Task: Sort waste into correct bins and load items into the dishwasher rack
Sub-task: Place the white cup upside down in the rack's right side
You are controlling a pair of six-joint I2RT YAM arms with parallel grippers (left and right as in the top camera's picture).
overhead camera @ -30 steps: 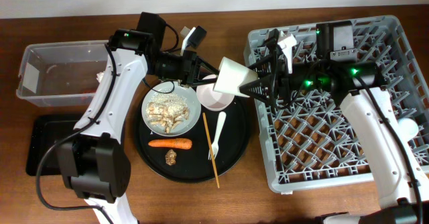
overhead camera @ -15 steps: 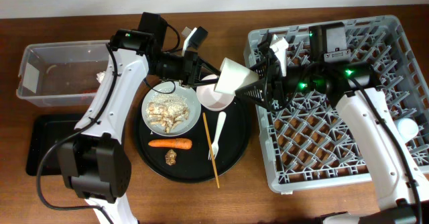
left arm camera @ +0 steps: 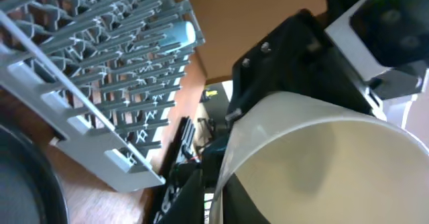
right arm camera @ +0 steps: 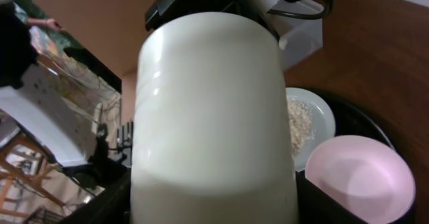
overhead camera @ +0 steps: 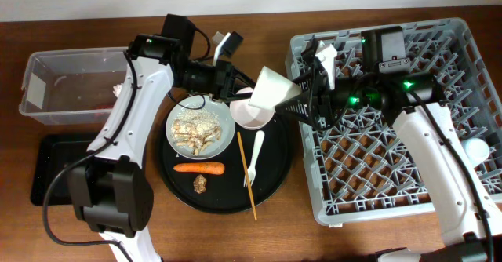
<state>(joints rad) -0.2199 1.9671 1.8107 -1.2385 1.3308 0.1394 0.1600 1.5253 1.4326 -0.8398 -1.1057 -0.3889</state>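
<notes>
Mid-air above round black tray [overhead camera: 278, 166], just left of dishwasher rack [overhead camera: 392, 168]: small whitish cup [overhead camera: 269, 88], tilted, mouth twd left end effector [overhead camera: 241, 80], base twd right end effector [overhead camera: 292, 100]. Left end effector at cup rim; pinching rim or just parted, cannot tell. Right end effector w/ a finger either side of cup base; clamped on it or just short, cannot tell.

On tray: pale grey plate [overhead camera: 226, 121] w/ beige food scraps [overhead camera: 196, 130], white bowl [overhead camera: 252, 114] touching plate's right edge & below cup, white fork [overhead camera: 256, 154], chopstick [overhead camera: 246, 176], carrot [overhead camera: 198, 167], brown lump [overhead camera: 199, 184].

In rack, far right edge: light blue cup [overhead camera: 476, 149].

On bench [overhead camera: 78, 34], left side: clear tub [overhead camera: 70, 85], shallow black tray [overhead camera: 43, 176] nearer the front.
</notes>
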